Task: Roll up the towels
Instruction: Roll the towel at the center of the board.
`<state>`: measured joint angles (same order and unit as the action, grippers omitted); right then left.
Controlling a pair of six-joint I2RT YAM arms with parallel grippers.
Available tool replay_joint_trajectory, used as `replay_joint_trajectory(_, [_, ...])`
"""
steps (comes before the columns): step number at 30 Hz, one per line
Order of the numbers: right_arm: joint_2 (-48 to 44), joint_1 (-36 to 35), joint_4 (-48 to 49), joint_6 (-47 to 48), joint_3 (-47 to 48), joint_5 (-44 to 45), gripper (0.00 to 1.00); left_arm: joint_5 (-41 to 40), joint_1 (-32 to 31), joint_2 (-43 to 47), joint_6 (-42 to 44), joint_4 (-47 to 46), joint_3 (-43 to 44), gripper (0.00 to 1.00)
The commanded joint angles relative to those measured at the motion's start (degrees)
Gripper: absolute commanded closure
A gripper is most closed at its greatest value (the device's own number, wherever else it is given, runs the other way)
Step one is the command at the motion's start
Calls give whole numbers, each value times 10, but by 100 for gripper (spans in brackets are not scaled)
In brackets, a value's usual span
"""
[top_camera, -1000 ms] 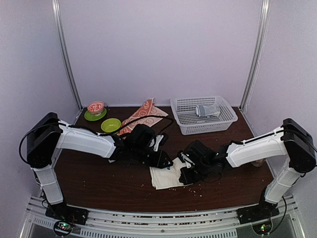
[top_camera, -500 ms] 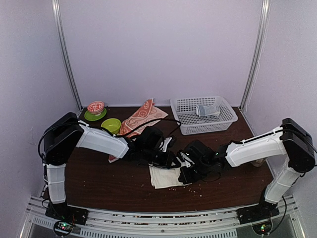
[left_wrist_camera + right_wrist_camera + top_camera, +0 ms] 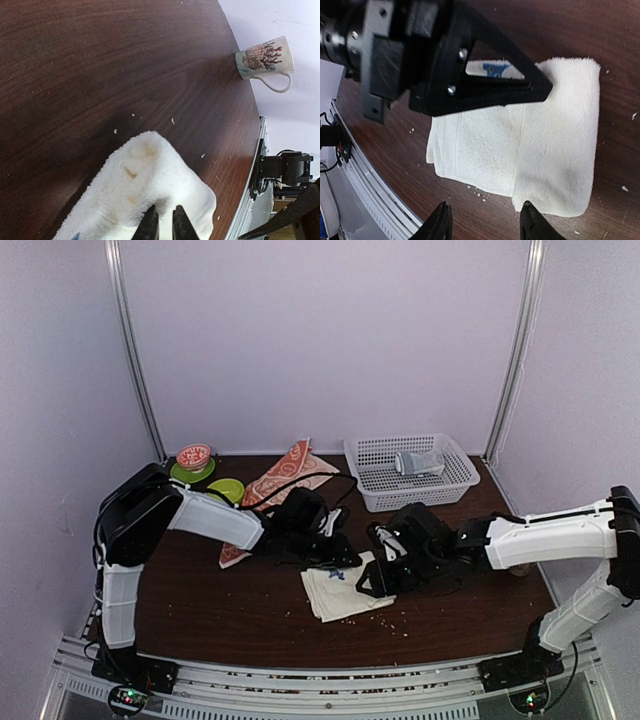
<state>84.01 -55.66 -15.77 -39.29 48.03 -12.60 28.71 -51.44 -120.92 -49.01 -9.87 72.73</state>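
Nearest me, the folded cream towel (image 3: 343, 592) lies on the dark worktop (image 3: 200, 600). The right gripper (image 3: 485, 222) hangs over its edge, jaws spread and holding nothing. The left gripper (image 3: 165, 226) has its jaws slightly open at the towel's corner by the blue mark (image 3: 495, 66). Farther back, the orange-red towel (image 3: 285, 475) lies spread, left of a white basket (image 3: 420, 498)

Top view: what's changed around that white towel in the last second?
The left gripper came down and the right one rose. The left gripper, still slightly open at the cream towel's far edge, slid slightly right. The open right gripper lifted, uncovering more towel. The orange-red towel, basket and green bowl stayed put.
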Motion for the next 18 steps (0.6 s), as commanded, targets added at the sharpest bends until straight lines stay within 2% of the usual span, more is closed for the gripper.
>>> replay_joint_trajectory(1, [-33,18,-14,-32,-20,60,54,14,1,-20,0,-20,23,88])
replay_joint_trajectory(12, [42,33,-46,-36,-15,81,70,12,2,-38,4,1,31,89])
replay_joint_trajectory(15, [58,31,-67,-30,-13,83,69,9,2,-41,7,6,29,89])
replay_joint_trajectory(18, [58,31,-78,-29,-16,79,61,11,3,-47,7,7,29,89])
